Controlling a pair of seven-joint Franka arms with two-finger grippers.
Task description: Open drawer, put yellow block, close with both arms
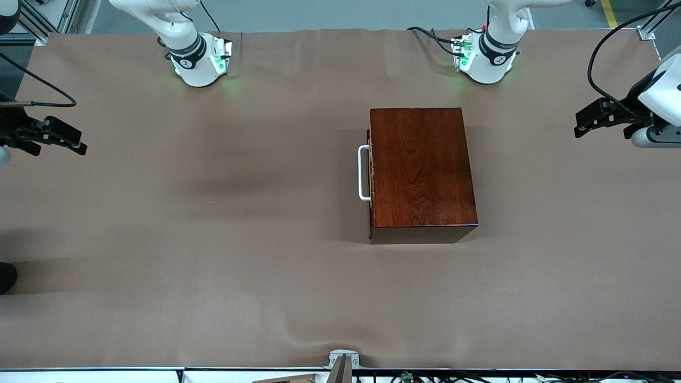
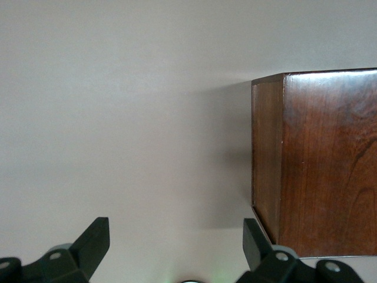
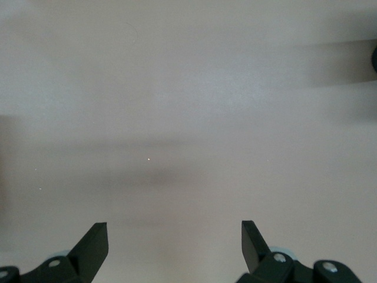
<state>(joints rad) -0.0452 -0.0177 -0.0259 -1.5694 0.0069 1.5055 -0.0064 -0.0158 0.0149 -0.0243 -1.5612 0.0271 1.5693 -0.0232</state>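
The glossy mahogany box (image 1: 423, 173) stands on the table toward the left arm's end. Its drawer is shut, with the white U-shaped handle (image 1: 364, 173) on the side that faces the right arm's end. The box also shows in the left wrist view (image 2: 315, 162). The yellow block is out of view. My left gripper (image 1: 582, 123) is open and empty, up over the table's edge at the left arm's end. My right gripper (image 1: 74, 142) is open and empty, up over the right arm's end. In the right wrist view the fingers (image 2: 97, 239) (image 3: 97, 242) stand wide apart over bare cloth.
A brown cloth (image 1: 213, 239) covers the whole table. The arms' white bases (image 1: 199, 64) (image 1: 484, 58) glow green along the edge farthest from the front camera. A small metal bracket (image 1: 343, 361) sits at the nearest edge.
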